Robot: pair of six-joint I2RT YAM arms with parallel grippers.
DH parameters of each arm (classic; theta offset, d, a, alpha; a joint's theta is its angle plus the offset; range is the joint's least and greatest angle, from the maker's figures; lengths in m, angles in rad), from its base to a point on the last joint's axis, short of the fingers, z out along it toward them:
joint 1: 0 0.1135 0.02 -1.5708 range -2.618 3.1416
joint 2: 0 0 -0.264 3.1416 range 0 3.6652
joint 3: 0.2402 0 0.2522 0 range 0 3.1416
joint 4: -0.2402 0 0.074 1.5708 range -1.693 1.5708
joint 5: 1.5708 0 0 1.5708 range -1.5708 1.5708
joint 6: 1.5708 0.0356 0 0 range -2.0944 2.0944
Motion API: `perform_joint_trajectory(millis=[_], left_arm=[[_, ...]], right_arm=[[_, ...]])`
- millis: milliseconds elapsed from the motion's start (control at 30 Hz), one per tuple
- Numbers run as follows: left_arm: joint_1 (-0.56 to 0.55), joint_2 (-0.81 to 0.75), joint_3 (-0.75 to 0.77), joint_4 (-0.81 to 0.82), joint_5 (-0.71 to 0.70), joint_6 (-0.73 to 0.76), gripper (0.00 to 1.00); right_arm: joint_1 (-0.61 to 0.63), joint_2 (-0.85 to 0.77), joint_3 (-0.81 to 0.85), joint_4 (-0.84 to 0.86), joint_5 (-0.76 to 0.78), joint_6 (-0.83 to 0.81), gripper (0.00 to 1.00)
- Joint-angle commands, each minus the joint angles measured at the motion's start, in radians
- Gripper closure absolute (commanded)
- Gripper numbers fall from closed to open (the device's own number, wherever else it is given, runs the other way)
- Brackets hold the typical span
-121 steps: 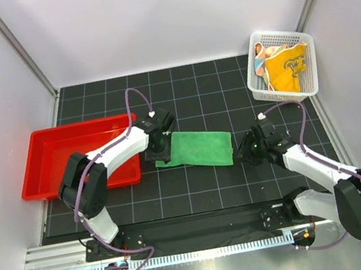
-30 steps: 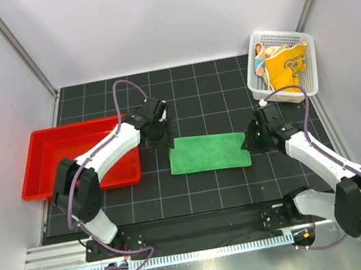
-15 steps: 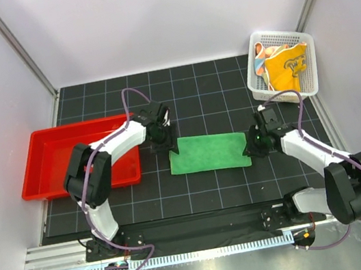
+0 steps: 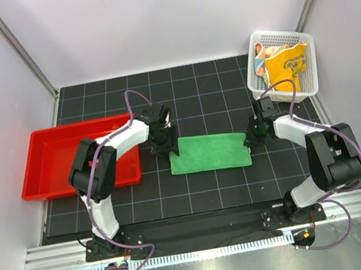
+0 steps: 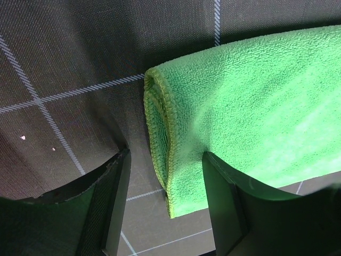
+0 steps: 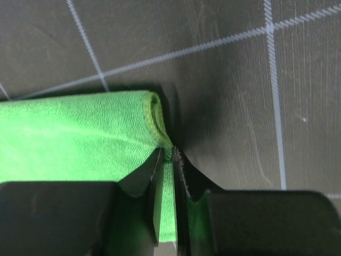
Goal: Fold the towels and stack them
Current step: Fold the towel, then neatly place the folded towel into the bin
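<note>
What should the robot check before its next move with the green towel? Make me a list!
1. The green towel lies flat and folded on the black mat: ok.
2. The right pincer is shut on the towel's right edge: ok.
3. The left pincer grips the towel's left edge: not ok. It is open around that edge.
4. The right pincer holds both layers of the fold: cannot tell.
5. The other towels are out of the way, in the white basket: ok.
</note>
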Motion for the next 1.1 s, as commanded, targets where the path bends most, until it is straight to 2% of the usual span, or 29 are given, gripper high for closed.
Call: perform_joint_trajectory(millis=[0,200,500,800,867,933,1000,1067], left_arm=[[0.005,0.011,0.024,0.022,0.003,-0.014,0.40],[0.004,0.025,0.021,0.039,0.034,-0.022,0.39],[0.003,0.011,-0.045,0.108,0.129,-0.117,0.42],[0.003,0.014,-0.070,0.122,0.103,-0.155,0.44],[0.003,0.017,-0.071,0.125,0.089,-0.155,0.48],[0.001,0.020,-0.071,0.128,0.091,-0.155,0.61],[0.001,0.022,-0.068,0.126,0.089,-0.158,0.78],[0.003,0.025,-0.057,0.128,0.094,-0.157,0.85]], right_arm=[[-0.011,0.008,0.020,0.049,0.045,-0.047,0.82],[-0.020,-0.028,-0.007,0.044,0.062,-0.064,0.82],[-0.020,-0.067,-0.010,0.041,0.035,-0.050,0.81],[-0.020,-0.112,-0.007,0.029,-0.001,-0.044,0.80],[-0.020,-0.136,0.000,0.013,-0.009,-0.041,0.78],[-0.020,-0.162,0.012,0.001,-0.017,-0.030,0.71],[-0.020,-0.204,0.027,-0.020,-0.035,-0.024,0.63],[-0.020,-0.254,0.036,-0.037,-0.038,-0.025,0.57]])
